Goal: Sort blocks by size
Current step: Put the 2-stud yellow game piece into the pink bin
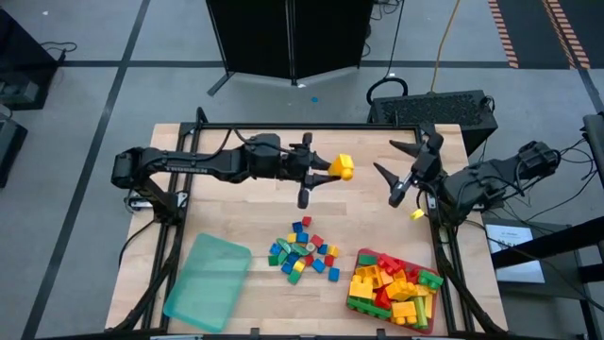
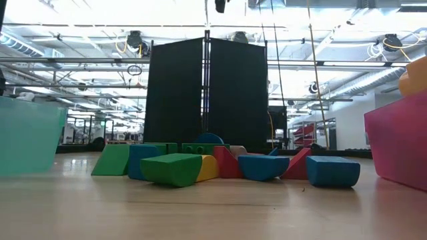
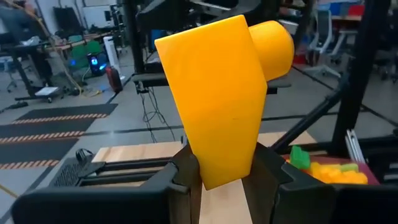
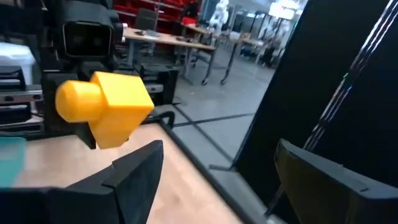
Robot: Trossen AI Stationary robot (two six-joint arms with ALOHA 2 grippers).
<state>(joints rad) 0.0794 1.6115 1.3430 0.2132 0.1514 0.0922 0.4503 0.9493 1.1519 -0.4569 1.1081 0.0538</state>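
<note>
A yellow block is pinched in the left gripper, raised above the table. Facing it, the right gripper is spread wide. Loose blocks are heaped on the table.

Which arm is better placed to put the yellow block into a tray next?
The left arm, probably. Its tool is already shut on the yellow block, above the table's far middle. The right tool is open and holds nothing, off to the right.
</note>
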